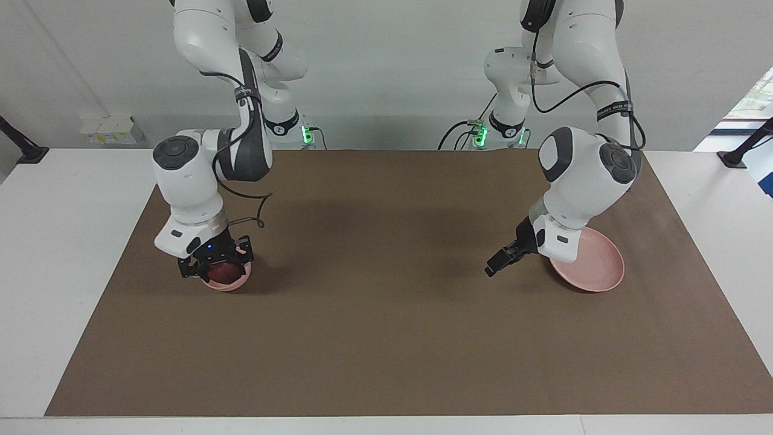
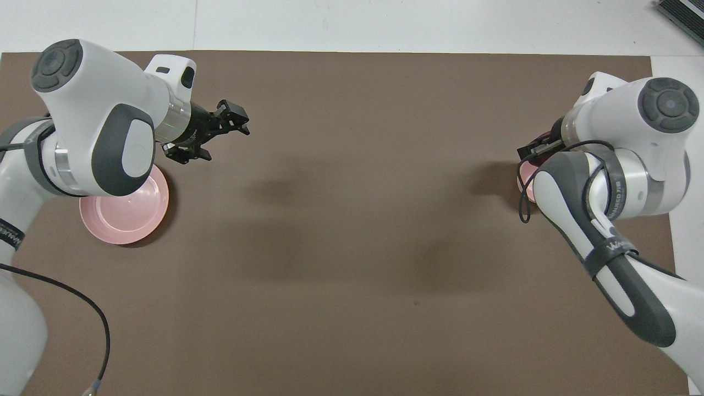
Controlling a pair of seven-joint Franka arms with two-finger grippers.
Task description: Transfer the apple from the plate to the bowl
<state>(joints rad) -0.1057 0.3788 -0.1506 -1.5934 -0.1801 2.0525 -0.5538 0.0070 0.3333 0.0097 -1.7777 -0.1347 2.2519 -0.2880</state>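
The bowl (image 1: 231, 281) was blocked from above by the right pincer (image 1: 216, 268) clamped on the apple (image 1: 222, 273). The left pincer (image 1: 496, 266), spread wide, hung just beside the plate (image 1: 595, 267). Between them the brown mat (image 1: 374, 326) on the bench (image 1: 54, 241) lay open.
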